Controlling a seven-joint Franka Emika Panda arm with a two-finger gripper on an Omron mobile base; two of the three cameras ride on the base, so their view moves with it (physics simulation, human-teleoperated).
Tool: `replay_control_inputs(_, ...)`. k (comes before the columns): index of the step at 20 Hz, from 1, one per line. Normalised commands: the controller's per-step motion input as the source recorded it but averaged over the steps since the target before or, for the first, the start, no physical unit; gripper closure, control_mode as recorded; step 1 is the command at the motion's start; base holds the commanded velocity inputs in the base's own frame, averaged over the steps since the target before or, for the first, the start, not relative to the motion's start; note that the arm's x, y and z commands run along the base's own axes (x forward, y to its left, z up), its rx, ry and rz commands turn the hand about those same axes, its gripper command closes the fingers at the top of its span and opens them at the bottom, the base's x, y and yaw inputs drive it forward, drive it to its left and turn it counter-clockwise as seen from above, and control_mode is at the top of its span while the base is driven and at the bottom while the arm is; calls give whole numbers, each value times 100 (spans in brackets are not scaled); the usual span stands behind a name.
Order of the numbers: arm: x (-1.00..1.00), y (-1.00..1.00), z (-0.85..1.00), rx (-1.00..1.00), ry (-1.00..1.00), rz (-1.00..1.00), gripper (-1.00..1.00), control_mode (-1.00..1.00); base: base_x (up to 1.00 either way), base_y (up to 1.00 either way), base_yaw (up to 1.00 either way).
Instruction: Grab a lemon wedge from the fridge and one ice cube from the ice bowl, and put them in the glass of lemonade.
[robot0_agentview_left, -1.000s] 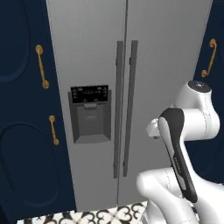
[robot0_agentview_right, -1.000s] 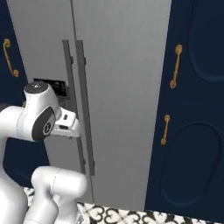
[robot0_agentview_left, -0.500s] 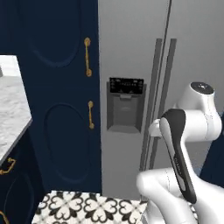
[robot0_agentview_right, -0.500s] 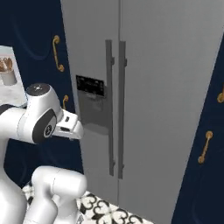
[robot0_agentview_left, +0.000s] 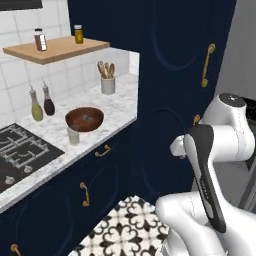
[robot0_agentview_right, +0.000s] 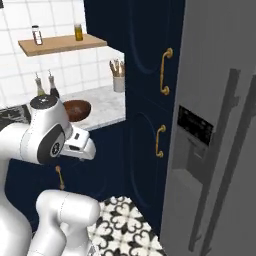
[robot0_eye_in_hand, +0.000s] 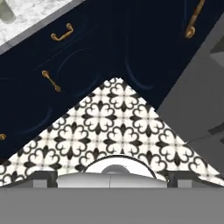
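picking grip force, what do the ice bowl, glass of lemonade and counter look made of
Ice bowl: likely glazed ceramic or wood, glossy dark brown. Glass of lemonade: looks like clear glass, pale liquid showing through. Counter: seemingly polished marble or stone, white with grey veining.

The base has swung left, bringing the ice bowl (robot0_agentview_left: 84, 119) into view.

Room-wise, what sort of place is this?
A home kitchen, rendered: a grey fridge, a black stove set in a marble counter, and navy cabinets with gold handles.
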Motion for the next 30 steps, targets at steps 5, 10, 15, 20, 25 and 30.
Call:
replay_control_inputs(5, 0, 0, 0, 0, 0, 0, -100, 100, 77, 5, 68)
replay_control_inputs(10, 0, 0, 0, 0, 0, 0, -100, 100, 88, -6, 17)
replay_control_inputs(15, 0, 0, 0, 0, 0, 0, -100, 100, 100, -10, 21)
replay_control_inputs(20, 0, 0, 0, 0, 0, 0, -100, 100, 98, -21, 24)
replay_control_inputs(25, 72, -1, -74, 3, 2, 18, -100, -100, 18, -4, 5)
replay_control_inputs(30, 100, 0, -26, 1, 4, 19, -100, -100, 0, 0, 0)
